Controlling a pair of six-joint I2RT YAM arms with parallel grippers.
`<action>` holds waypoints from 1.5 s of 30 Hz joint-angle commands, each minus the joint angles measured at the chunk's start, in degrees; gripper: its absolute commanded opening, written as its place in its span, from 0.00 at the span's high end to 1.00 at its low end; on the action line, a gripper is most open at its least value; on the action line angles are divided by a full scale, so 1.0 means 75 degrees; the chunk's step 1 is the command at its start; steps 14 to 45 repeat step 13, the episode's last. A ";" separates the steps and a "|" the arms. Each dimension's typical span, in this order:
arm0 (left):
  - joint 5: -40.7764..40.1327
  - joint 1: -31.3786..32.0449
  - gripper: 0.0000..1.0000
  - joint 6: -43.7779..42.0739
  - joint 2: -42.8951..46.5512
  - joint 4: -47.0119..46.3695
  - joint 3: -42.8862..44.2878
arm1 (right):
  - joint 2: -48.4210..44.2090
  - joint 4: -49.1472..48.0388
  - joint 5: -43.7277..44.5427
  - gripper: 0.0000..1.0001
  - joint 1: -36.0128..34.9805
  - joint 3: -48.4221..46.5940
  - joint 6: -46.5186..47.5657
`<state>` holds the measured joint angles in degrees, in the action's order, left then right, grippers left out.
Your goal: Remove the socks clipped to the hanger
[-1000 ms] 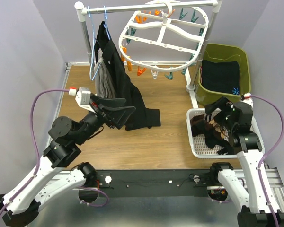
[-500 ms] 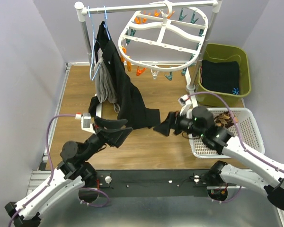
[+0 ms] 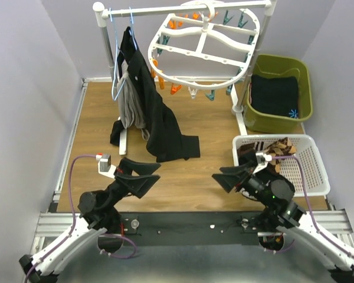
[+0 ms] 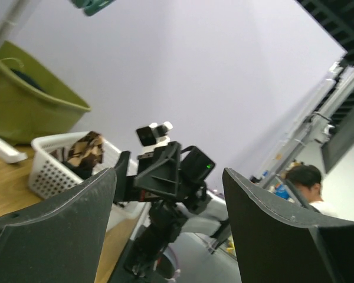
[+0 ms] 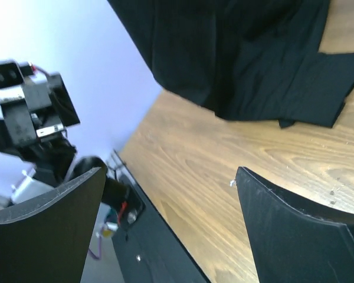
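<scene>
The white oval hanger (image 3: 203, 44) hangs from the rail at the back, with orange and teal clips dangling; I see no socks clipped to it. Dark and brown diamond-patterned socks (image 3: 276, 147) lie in the white basket (image 3: 310, 171) at the right, and show in the left wrist view (image 4: 85, 150). My left gripper (image 3: 154, 173) is open and empty above the front left of the table, pointing right (image 4: 168, 230). My right gripper (image 3: 219, 175) is open and empty above the front middle, pointing left (image 5: 171, 230).
A large black garment (image 3: 159, 124) hangs from a blue hanger on the rail and trails onto the wooden table (image 3: 183, 177); it also shows in the right wrist view (image 5: 248, 65). A green bin (image 3: 304, 112) holding folded dark cloth (image 3: 274, 94) stands at the back right.
My right arm left the basket, swung towards the middle, and pulled back towards the front edge. My left arm drew back towards the near edge. Both grippers stayed open.
</scene>
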<state>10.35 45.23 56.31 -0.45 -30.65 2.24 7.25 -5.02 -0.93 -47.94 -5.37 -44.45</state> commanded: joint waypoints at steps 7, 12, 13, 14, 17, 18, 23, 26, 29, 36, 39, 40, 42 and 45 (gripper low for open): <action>0.0553 0.0016 0.19 0.0636 0.1407 -0.0999 -0.1587 | -0.0718 0.1149 0.1096 0.00 -0.0053 0.1124 -0.0753; 0.0601 0.0028 0.19 0.0624 0.1361 -0.0847 -0.1588 | -0.0768 0.0857 0.1131 0.00 -0.0041 0.1512 -0.0929; 0.0601 0.0039 0.19 0.0613 0.1361 -0.0835 -0.1588 | -0.0767 0.0833 0.1166 0.00 -0.0053 0.1512 -0.0941; 0.0601 0.0039 0.19 0.0613 0.1361 -0.0835 -0.1588 | -0.0767 0.0833 0.1166 0.00 -0.0053 0.1512 -0.0941; 0.0601 0.0039 0.19 0.0613 0.1361 -0.0835 -0.1588 | -0.0767 0.0833 0.1166 0.00 -0.0053 0.1512 -0.0941; 0.0601 0.0039 0.19 0.0613 0.1361 -0.0835 -0.1588 | -0.0767 0.0833 0.1166 0.00 -0.0053 0.1512 -0.0941; 0.0601 0.0039 0.19 0.0613 0.1361 -0.0835 -0.1588 | -0.0767 0.0833 0.1166 0.00 -0.0053 0.1512 -0.0941; 0.0601 0.0039 0.19 0.0613 0.1361 -0.0835 -0.1588 | -0.0767 0.0833 0.1166 0.00 -0.0053 0.1512 -0.0941; 0.0601 0.0039 0.19 0.0613 0.1361 -0.0835 -0.1588 | -0.0767 0.0833 0.1166 0.00 -0.0053 0.1512 -0.0941; 0.0601 0.0039 0.19 0.0613 0.1361 -0.0835 -0.1588 | -0.0767 0.0833 0.1166 0.00 -0.0053 0.1512 -0.0941; 0.0601 0.0039 0.19 0.0613 0.1361 -0.0835 -0.1588 | -0.0767 0.0833 0.1166 0.00 -0.0053 0.1512 -0.0941; 0.0601 0.0039 0.19 0.0613 0.1361 -0.0835 -0.1588 | -0.0767 0.0833 0.1166 0.00 -0.0053 0.1512 -0.0941; 0.0601 0.0039 0.19 0.0613 0.1361 -0.0835 -0.1588 | -0.0767 0.0833 0.1166 0.00 -0.0053 0.1512 -0.0941; 0.0601 0.0039 0.19 0.0613 0.1361 -0.0835 -0.1588 | -0.0767 0.0833 0.1166 0.00 -0.0053 0.1512 -0.0941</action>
